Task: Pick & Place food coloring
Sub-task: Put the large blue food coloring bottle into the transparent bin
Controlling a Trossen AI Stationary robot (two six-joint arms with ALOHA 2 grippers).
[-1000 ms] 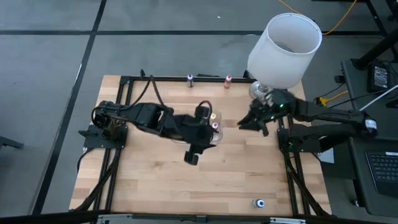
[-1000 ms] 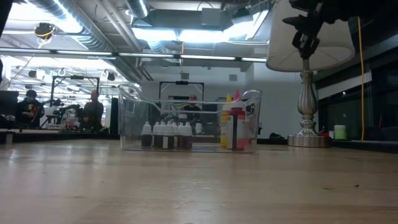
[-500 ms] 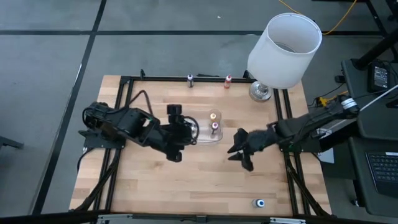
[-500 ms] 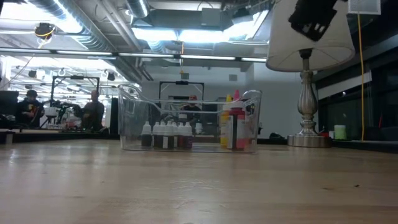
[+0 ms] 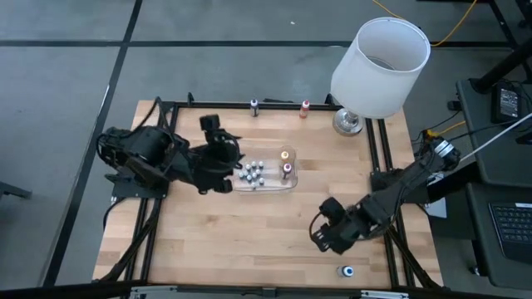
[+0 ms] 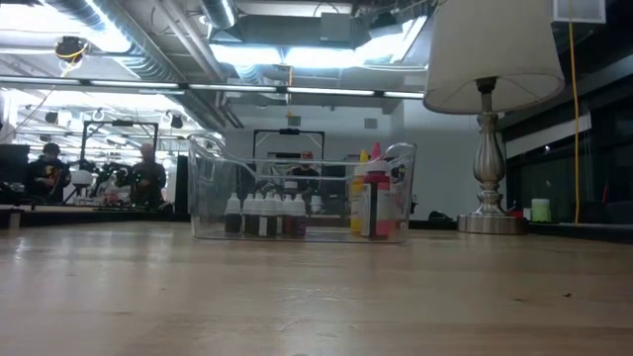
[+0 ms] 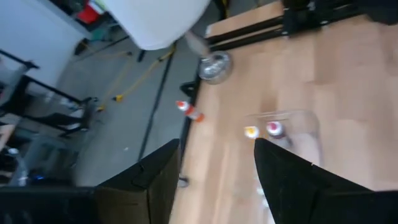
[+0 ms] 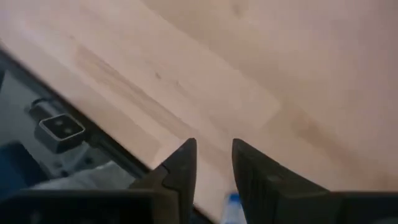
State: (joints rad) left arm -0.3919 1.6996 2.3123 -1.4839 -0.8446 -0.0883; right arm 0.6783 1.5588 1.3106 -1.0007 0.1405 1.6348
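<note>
From above, you have the left gripper [image 5: 223, 158] high over the end of the clear tray [image 5: 268, 185] nearer its own arm, mid-bench. In the tray's other end the yellow-orange bottle [image 5: 285, 154] and the pink bottle [image 5: 288, 169] stand upright, long axes vertical and caps up, beside a cluster of whitish round tops [image 5: 252, 173]. The dark purple bottle [image 5: 254, 105] and the red bottle [image 5: 305, 108] stand upright on the bench [image 5: 208, 241] at the edge that carries the lamp [image 5: 378, 66]. The blue bottle [image 5: 347, 271] stands alone at the opposite edge, toward the right arm's corner, with the right gripper [image 5: 322, 235] near it but apart. At table height neither gripper shows. The tray holds a yellow bottle [image 6: 363, 203] and a red-pink one [image 6: 379, 203], both upright with pointed tips up, next to a row of small pale-capped bottles [image 6: 264, 215]. Your left wrist view shows released fingers [image 7: 152, 177], spread and empty. Your right wrist view shows its fingers [image 8: 180, 165] parted by a narrow gap, gripping nothing, above bare wood.
</note>
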